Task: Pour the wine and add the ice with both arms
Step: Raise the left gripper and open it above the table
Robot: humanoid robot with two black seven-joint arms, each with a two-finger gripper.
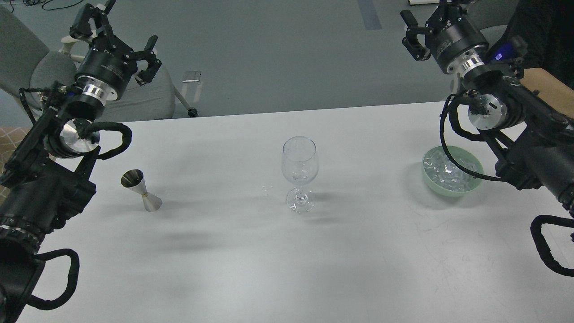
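Note:
A clear stemmed wine glass (299, 167) stands upright at the table's middle. It holds no wine. A small steel jigger (141, 189) stands on the left; its contents do not show. A pale green bowl (431, 180) on the right holds the ice (448, 170), many small clear lumps. My left gripper (117, 38) is raised above the far left edge, well behind the jigger, open and empty. My right gripper (430, 20) is raised at the far right, behind the bowl, open and empty, one finger partly cut off by the frame's top.
The white table (251, 260) has a few small clear specks (267, 189) left of the glass's foot. A grey chair (148, 96) stands behind the table's far left edge. A tan board (549, 89) lies at the far right under my right arm.

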